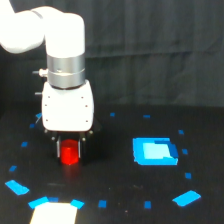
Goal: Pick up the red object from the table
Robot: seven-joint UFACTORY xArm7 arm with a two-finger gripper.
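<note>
The red object is a small bright red block standing on the black table at the exterior view's left. My gripper comes straight down from the white arm above it, and its dark fingers flank the block on both sides. Whether the fingers press on the block cannot be made out, nor whether the block rests on the table or hangs just above it. Its upper part shows below the gripper body.
A larger blue rectangle lies on the table to the exterior view's right of the gripper. Small blue tape marks dot the surface around it. A pale patch shows at the bottom edge. A dark curtain hangs behind.
</note>
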